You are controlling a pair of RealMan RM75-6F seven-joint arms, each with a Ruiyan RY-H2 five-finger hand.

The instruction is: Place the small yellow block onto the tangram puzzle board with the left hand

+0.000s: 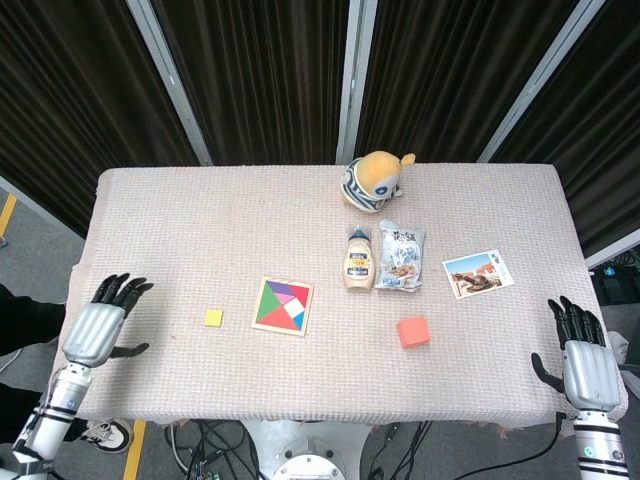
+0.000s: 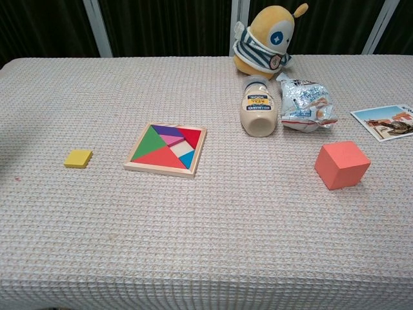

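Note:
A small flat yellow block lies on the cloth-covered table, just left of the square tangram puzzle board with its coloured pieces. My left hand hovers over the table's left edge, well left of the block, fingers spread and holding nothing. My right hand hangs off the table's front right corner, fingers apart and empty. Neither hand shows in the chest view.
A mayonnaise bottle lies next to a foil snack bag. A plush toy sits behind them. An orange cube and a postcard are on the right. The table's edge runs close to my left hand.

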